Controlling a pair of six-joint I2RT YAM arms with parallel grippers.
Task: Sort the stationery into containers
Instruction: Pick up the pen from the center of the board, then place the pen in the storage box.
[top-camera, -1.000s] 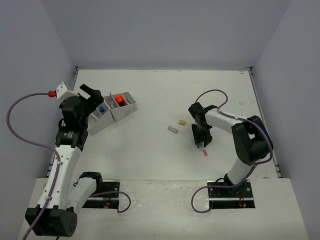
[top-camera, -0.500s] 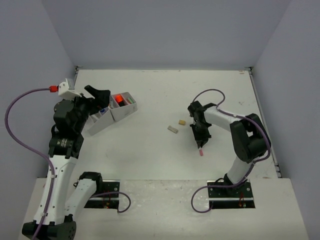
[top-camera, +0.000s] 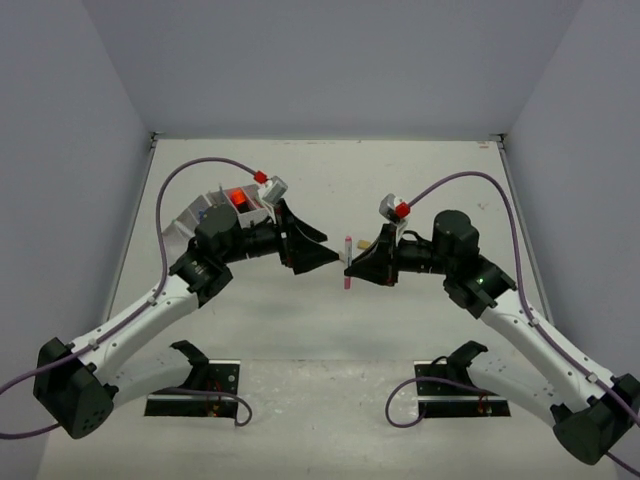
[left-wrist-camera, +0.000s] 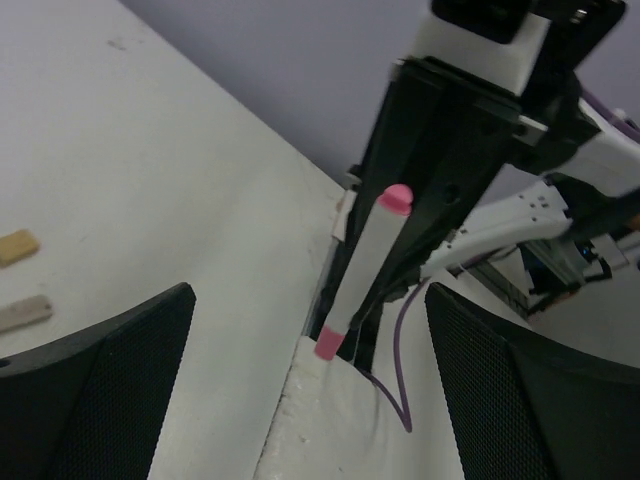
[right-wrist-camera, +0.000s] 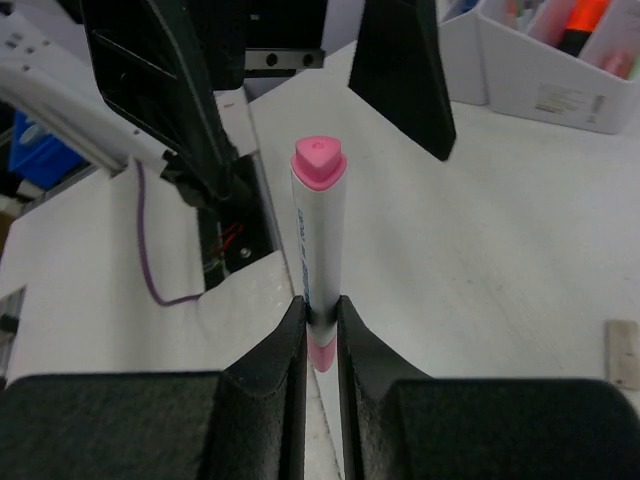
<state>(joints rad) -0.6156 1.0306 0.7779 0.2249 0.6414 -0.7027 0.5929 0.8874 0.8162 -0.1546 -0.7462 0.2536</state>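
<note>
My right gripper (top-camera: 358, 266) is shut on a white marker with pink ends (top-camera: 347, 262) and holds it upright above the table's middle. In the right wrist view the jaws (right-wrist-camera: 320, 320) pinch its lower end (right-wrist-camera: 320, 230). My left gripper (top-camera: 325, 258) is open and empty, facing the marker from the left, close but apart. In the left wrist view the marker (left-wrist-camera: 365, 270) stands between its spread fingers (left-wrist-camera: 90, 390). The white containers (top-camera: 245, 207), one holding an orange marker, sit behind my left arm and show in the right wrist view (right-wrist-camera: 540, 70). Two beige pieces (left-wrist-camera: 15, 247) (left-wrist-camera: 22, 312) lie on the table.
One beige piece also shows at the right edge of the right wrist view (right-wrist-camera: 622, 352). Purple cables loop over both arms. The arm base plates (top-camera: 200, 385) (top-camera: 460, 385) sit at the near table edge. Grey walls close the far and side edges.
My right gripper has lifted the pink marker off the table and swung it left. My left arm has left the containers and reached to the middle, open, facing the marker.
</note>
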